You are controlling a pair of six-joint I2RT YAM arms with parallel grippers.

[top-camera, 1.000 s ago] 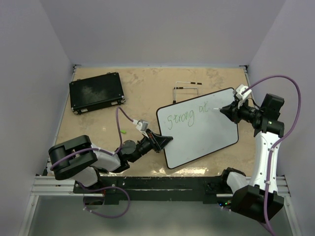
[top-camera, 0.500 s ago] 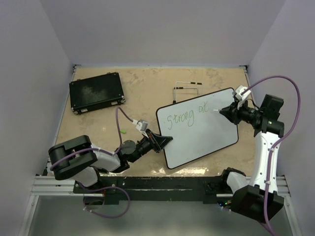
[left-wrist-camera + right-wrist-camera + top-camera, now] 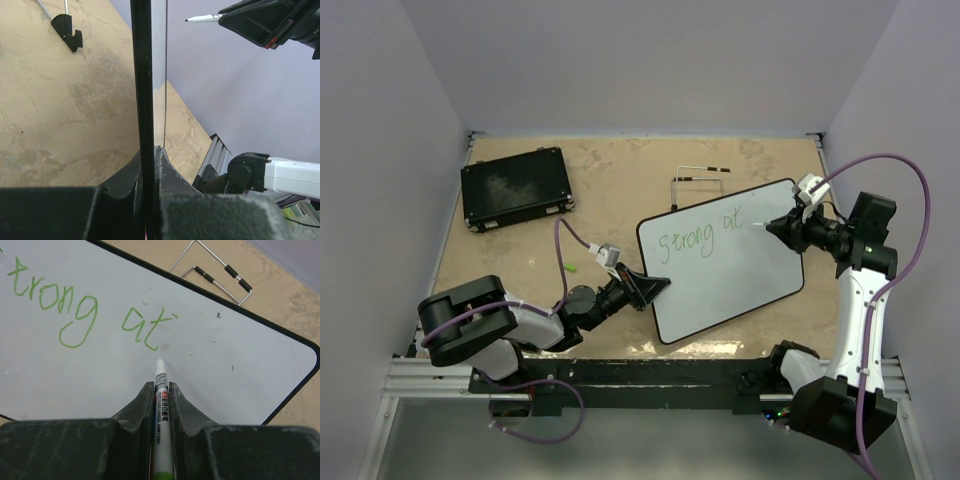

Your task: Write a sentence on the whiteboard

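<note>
**Steadied and poised for the next word**

Right of centre in the overhead view, the large glossy white whiteboard sits angled on the tan tabletop. The left hand clamps its lower-left rim, steadying it. The right hand grips a white green-ink marker, its tip just off the surface beside the green handwritten words "Strong at".

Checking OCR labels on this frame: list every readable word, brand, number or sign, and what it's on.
"Strong at": green handwriting on the whiteboard.
Marker barrel: small black print beside a red mark, too small to read reliably.
Black case: no text can be made out.
No other text shows.
</note>
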